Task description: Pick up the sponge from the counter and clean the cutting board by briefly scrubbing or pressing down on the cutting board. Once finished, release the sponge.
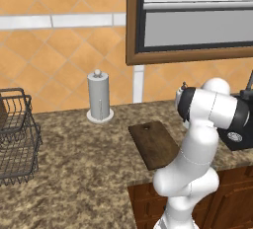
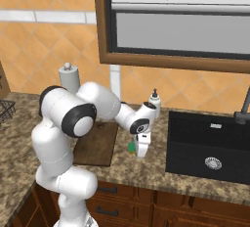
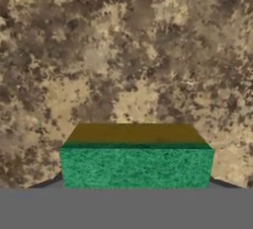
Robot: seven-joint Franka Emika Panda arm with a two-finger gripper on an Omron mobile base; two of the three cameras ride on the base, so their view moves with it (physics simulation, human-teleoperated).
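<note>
My jaws were down around the sponge [image 3: 136, 166] on the counter [image 3: 123, 50], grip unclear, and the cutting board [image 2: 97, 145] was not scrubbed yet.

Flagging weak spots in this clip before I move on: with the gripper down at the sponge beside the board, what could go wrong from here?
The hand view has the sponge right at the fingertips, which are barely visible, so I cannot tell whether the grip is secure; it may slip on lifting. In the right base view the gripper works between the cutting board and the sink, so a dropped sponge could land off the board.
</note>
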